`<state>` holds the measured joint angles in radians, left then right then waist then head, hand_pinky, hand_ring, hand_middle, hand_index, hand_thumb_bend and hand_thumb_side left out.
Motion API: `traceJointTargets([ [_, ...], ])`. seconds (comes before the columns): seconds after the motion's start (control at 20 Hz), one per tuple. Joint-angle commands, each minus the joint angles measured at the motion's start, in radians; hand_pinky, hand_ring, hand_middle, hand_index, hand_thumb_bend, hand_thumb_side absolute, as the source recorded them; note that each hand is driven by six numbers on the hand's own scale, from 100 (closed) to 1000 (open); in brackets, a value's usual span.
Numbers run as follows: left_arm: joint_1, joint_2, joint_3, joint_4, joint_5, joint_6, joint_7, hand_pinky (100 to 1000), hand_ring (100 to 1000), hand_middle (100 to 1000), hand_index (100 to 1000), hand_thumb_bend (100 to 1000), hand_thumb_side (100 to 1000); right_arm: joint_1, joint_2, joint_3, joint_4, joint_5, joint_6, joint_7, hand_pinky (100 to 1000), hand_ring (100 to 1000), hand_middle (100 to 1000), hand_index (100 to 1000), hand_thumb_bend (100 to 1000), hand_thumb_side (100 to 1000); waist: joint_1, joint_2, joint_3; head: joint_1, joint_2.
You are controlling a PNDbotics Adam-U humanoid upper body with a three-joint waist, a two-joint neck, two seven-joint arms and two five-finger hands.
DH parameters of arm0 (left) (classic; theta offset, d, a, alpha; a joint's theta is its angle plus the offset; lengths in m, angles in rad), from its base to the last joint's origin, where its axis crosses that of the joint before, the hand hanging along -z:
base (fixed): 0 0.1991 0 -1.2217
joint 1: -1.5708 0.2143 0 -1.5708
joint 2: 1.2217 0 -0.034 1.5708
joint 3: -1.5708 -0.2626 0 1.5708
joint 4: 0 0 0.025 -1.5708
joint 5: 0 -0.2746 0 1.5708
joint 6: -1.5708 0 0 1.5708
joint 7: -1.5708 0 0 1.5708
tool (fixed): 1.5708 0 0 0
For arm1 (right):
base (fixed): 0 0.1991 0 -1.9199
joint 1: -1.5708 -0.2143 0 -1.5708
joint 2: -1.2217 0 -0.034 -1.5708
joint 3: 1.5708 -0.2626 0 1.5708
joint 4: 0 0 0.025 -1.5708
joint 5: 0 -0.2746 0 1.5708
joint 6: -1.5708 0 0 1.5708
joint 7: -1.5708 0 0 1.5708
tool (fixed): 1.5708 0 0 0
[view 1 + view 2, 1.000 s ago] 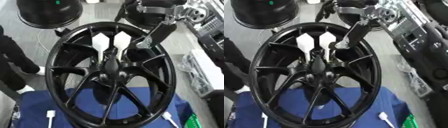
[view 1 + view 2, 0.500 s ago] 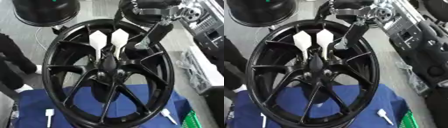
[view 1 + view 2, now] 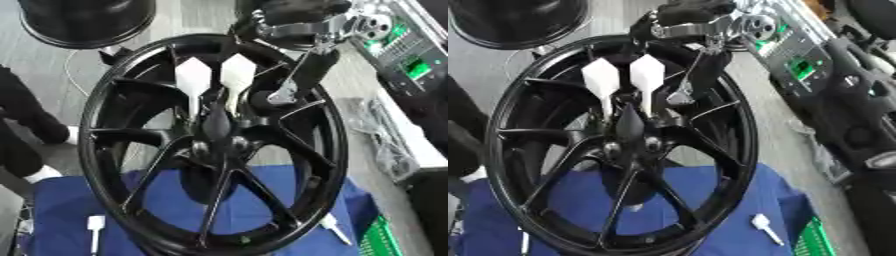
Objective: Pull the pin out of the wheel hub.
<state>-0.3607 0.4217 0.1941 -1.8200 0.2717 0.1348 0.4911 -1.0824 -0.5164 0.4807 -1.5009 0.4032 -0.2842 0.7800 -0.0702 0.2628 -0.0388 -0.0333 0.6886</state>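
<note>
Wheel hub [image 3: 219, 142] sits at the centre of a black multi-spoke rim [image 3: 96, 150], which stands tilted over a blue cloth [image 3: 61, 215]. Two white pins with cube-shaped heads stand side by side just above the hub: left pin [image 3: 193, 80], right pin [image 3: 237, 76]. Their thin stems run down toward the hub; where they end is hidden by dark spokes, so seating cannot be confirmed, but both look still in place.

Right hand [image 3: 278, 96] comes in from the upper right, black forearm with silver wrist joint above it. It lies just beside the right pin's head, near the stem. Whether its fingers are spread or pinching the pin cannot be told; the dark hand merges with the rim behind it. Left hand not in view.

Two more white pins lie loose on the cloth: one at lower left [image 3: 94, 225], one at lower right [image 3: 761, 222].

Judgement: extraction not yet done. Remaining: confirm grasp on a pin head, draw it out along its stem, clear of the spokes
</note>
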Motion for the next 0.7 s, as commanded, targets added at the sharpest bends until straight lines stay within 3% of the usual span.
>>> traceJointTargets([
  [0.05, -0.015, 0.015, -0.002, -0.025, 0.003, 0.000, -0.006, 555, 673, 629, 695, 256, 678, -0.023, -0.015, -0.017, -0.001, 0.004, -0.006, -0.006, 877, 847, 800, 850, 348, 260, 0.005, -0.014, 0.003, -0.006, -0.021],
  [0.15, -0.016, 0.015, -0.005, -0.026, 0.003, 0.001, -0.009, 554, 673, 628, 695, 256, 678, -0.024, -0.015, -0.019, 0.000, 0.010, -0.007, -0.014, 876, 846, 800, 850, 316, 255, 0.005, -0.011, 0.006, -0.008, -0.028],
  [0.2, -0.017, 0.014, -0.006, -0.027, 0.003, 0.001, -0.010, 554, 674, 628, 695, 256, 678, -0.025, -0.015, -0.021, 0.002, 0.014, -0.006, -0.019, 876, 845, 799, 850, 344, 261, 0.005, -0.010, 0.008, -0.009, -0.032],
  [0.7, -0.022, 0.014, -0.013, -0.031, 0.001, 0.004, -0.019, 552, 673, 627, 694, 251, 680, -0.026, -0.009, -0.035, 0.044, 0.083, -0.011, -0.069, 872, 840, 796, 852, 324, 255, 0.007, 0.010, 0.021, -0.030, -0.055],
])
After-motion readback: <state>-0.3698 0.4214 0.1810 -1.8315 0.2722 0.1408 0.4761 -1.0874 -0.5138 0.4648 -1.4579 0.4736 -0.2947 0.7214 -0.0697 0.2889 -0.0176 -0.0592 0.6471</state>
